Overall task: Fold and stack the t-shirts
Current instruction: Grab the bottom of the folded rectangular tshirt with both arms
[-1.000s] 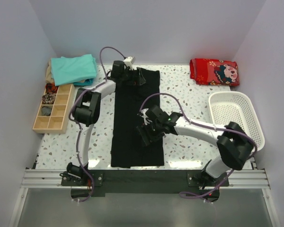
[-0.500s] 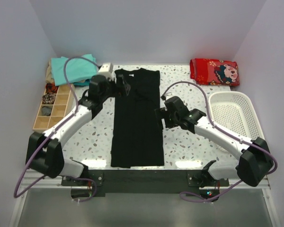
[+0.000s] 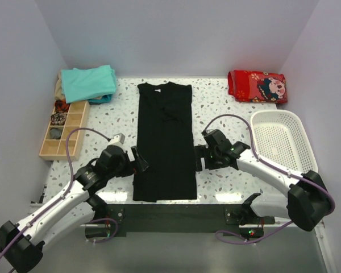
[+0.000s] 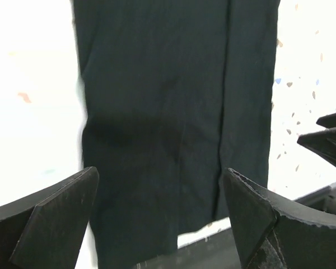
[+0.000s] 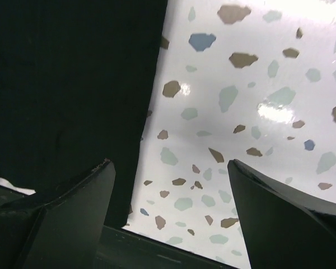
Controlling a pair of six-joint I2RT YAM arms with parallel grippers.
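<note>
Where the black shirt [image 3: 163, 142] is lying: flat on the desk [image 3: 227, 114], folded into a long strip, stretching between the two tools.
Left tool [image 3: 140, 162]: hanging released, jaws spread wide, just beside the strip's near left edge, gripping nothing.
Right tool [image 3: 197, 158]: standing released too, just off the strip's near right edge, over bare desk.
Teal shirts [image 3: 88, 82]: sitting folded, far beyond the left tool, at the back corner.

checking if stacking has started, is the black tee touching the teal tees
Apart. The top view shows bare speckled table between the black tee and the teal tees.
</note>
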